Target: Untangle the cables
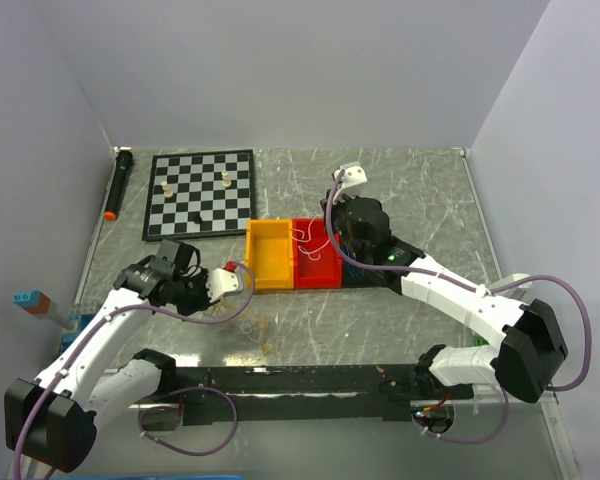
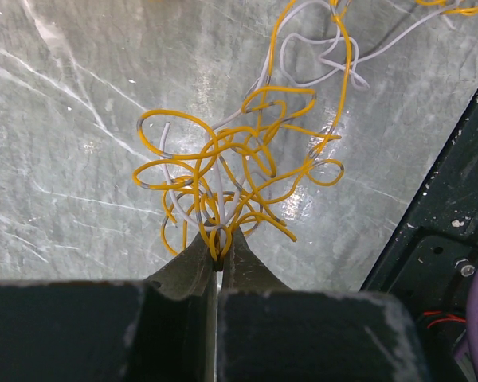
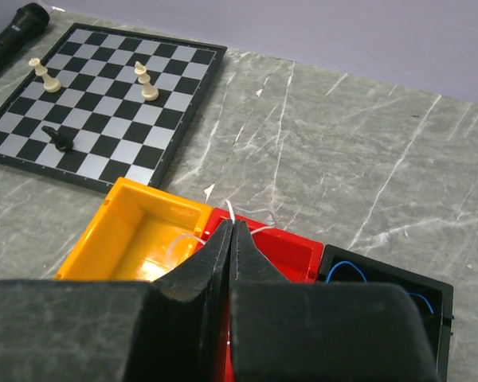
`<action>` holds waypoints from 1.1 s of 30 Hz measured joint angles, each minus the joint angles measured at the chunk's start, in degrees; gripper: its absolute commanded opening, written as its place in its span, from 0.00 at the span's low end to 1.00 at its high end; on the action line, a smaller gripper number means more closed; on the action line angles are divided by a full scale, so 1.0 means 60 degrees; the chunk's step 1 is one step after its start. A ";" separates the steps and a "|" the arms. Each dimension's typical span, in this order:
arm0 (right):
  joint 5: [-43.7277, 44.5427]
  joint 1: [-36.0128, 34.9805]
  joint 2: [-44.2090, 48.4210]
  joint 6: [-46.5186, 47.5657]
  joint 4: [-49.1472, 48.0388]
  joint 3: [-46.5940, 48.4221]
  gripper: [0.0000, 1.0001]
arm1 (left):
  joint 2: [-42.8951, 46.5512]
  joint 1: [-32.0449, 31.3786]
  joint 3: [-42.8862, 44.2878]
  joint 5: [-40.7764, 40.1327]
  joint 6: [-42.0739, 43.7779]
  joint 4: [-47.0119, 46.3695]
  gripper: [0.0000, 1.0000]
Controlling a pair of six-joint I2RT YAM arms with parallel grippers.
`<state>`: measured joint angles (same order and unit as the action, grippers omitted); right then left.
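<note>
Left wrist view: left claw pressed together, pinching a few strands at the near edge of the cable tangle. The tangle is yellow and grey-white cable, hair-thin, many overlapping loops, lying on the grey marbled tabletop. Loose ends trail off toward the far right of this view. Dark base rail at right.

Top view: the same tangle shows only as a faint tan scribble in front of the bins; loop detail is not resolvable.

Right wrist view: right claw pressed together over the red bin. A white cable curls up just beyond the tips and loops over the red bin; cannot tell whether the claw holds it. A blue cable is coiled in the black bin. The top view hides that bin under the right arm. Chessboard with three pieces sits beyond the bins.
</note>
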<state>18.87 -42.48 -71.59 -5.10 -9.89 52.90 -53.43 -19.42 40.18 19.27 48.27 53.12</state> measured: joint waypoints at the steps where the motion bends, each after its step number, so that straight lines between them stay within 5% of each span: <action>1: 0.0000 0.0000 -0.0015 -0.0004 0.0000 0.0000 0.00 | -0.0011 0.0000 0.0000 0.0000 -0.0007 0.0000 0.01; 16: 0.0390 -0.0040 -0.2477 -0.0790 0.1009 0.0066 0.00 | -0.0066 0.0000 0.0000 0.0076 -0.0208 0.0004 0.01; 18: 0.0474 -0.0055 -0.2601 -0.0896 0.1202 0.0171 0.11 | -0.0066 0.0000 0.0000 0.0080 -0.0208 0.0004 0.01; 19: 0.0492 -0.0066 -0.2652 -0.0943 0.1308 0.0244 0.28 | -0.0066 0.0000 0.0000 0.0087 -0.0211 0.0004 0.01; 24: 0.0484 -0.0120 -0.2663 -0.1188 0.1472 0.0426 0.72 | -0.0069 0.0000 0.0000 0.0175 -0.0244 0.0004 0.01; 33: 0.0885 -0.1475 -0.1417 -0.0801 0.1548 0.0106 0.71 | -0.0069 0.0000 0.0000 0.0208 -0.0251 -0.0022 0.01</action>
<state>24.18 -51.33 -80.09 -9.91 -0.60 53.54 -53.84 -19.42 40.18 20.51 46.76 52.99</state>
